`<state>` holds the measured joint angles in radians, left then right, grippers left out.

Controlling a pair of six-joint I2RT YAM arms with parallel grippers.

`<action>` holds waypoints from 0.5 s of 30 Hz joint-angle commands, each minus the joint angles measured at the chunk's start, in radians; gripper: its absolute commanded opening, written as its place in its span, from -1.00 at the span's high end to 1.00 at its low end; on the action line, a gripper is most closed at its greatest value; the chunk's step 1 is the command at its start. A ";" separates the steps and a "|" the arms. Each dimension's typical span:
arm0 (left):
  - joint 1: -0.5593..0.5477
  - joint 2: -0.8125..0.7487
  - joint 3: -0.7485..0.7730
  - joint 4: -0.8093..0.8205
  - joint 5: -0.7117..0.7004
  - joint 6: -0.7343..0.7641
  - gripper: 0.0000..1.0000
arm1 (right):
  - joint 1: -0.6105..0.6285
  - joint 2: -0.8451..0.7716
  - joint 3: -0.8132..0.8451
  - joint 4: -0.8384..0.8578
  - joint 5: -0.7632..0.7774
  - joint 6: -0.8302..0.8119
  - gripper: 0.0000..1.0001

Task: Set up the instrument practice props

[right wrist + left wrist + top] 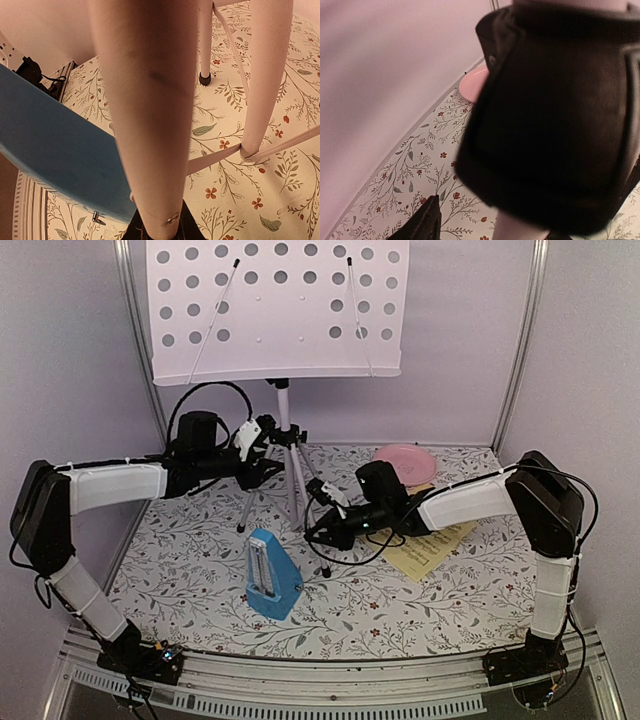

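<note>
- Big one first: the music stand (275, 310) is top-heavy, with a wide perforated desk over thin legs. If my right gripper (314, 532) tugs sideways now, I reckon the whole stand tips.
- The metronome (272, 578) stands just in front of the stand, close beside the leg I hold. A swing of that leg could knock it over.
- The yellow sheet (432, 548) lies right of the stand, under my right arm, and a drag there could crumple it.
- My right fingers are pinched narrow on a front tripod leg (145, 100), which rises straight from between them.
- My left gripper (260, 445) is just left of the stand, where the legs meet. Dark blur fills its view, but it is about half open.
</note>
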<state>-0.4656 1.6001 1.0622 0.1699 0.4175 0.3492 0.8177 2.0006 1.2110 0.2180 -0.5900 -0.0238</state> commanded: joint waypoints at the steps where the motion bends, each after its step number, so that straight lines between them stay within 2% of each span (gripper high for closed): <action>1: -0.012 0.020 0.021 -0.002 0.030 0.023 -0.02 | -0.005 0.056 -0.008 -0.128 0.019 0.053 1.00; 11: -0.011 0.052 0.038 -0.002 0.069 0.043 0.39 | -0.004 0.049 -0.008 -0.141 0.037 0.046 1.00; 15: -0.011 0.053 0.051 -0.005 0.071 0.048 0.66 | -0.004 0.049 0.016 -0.144 0.039 0.048 1.00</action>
<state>-0.4683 1.6386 1.0843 0.1658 0.4713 0.3882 0.8177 2.0006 1.2114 0.2165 -0.5823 -0.0246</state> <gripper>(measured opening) 0.228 0.123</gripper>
